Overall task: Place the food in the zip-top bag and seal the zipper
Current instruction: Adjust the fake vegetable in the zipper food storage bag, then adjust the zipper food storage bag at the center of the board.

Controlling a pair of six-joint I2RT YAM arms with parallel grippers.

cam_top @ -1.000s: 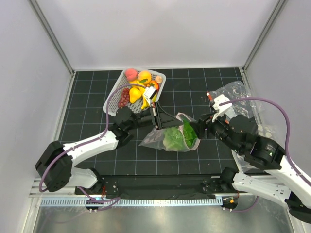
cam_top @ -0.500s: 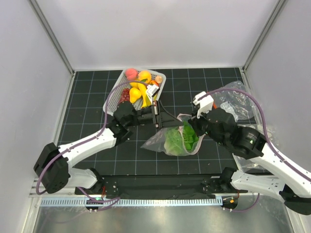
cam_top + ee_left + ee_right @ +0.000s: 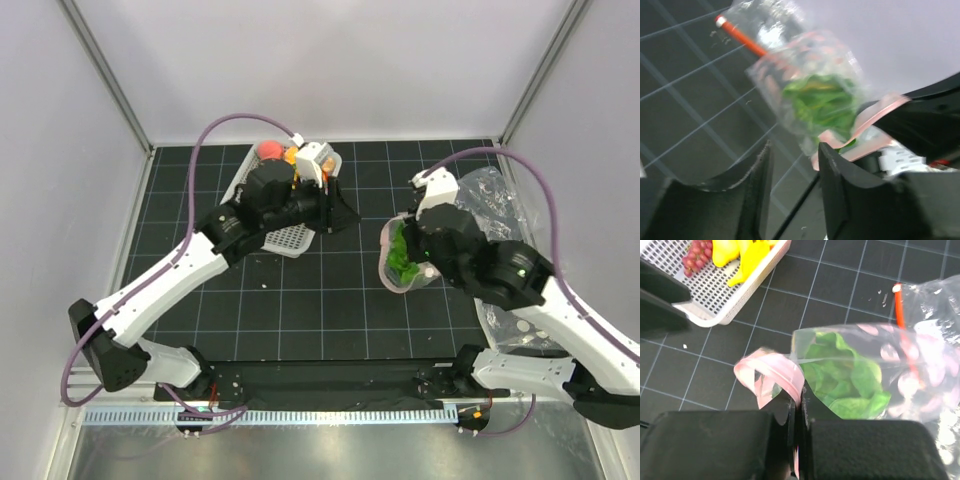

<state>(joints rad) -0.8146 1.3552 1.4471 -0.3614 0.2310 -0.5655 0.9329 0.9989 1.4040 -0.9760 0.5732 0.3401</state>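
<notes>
So, 1 cabbage (image 3: 845, 380) in 1 dotted bag (image 3: 890, 352) rn.

Zip-top bag (image 3: 890, 360) in right claw (image 3: 796, 402) was clear glossy film, crinkled. Cabbage (image 3: 840, 382) inside looked shiny green plastic. Basket (image 3: 715, 296) up-left of claw: white perforated plastic. Tabletop (image 3: 840, 290) below was matt black. Left claw (image 3: 792, 160) matt black, ridged.

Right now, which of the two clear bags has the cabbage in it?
The dotted bag, pinched at its pink mouth by the right hand. The plain bag with the orange-red strip shows no green.
</notes>
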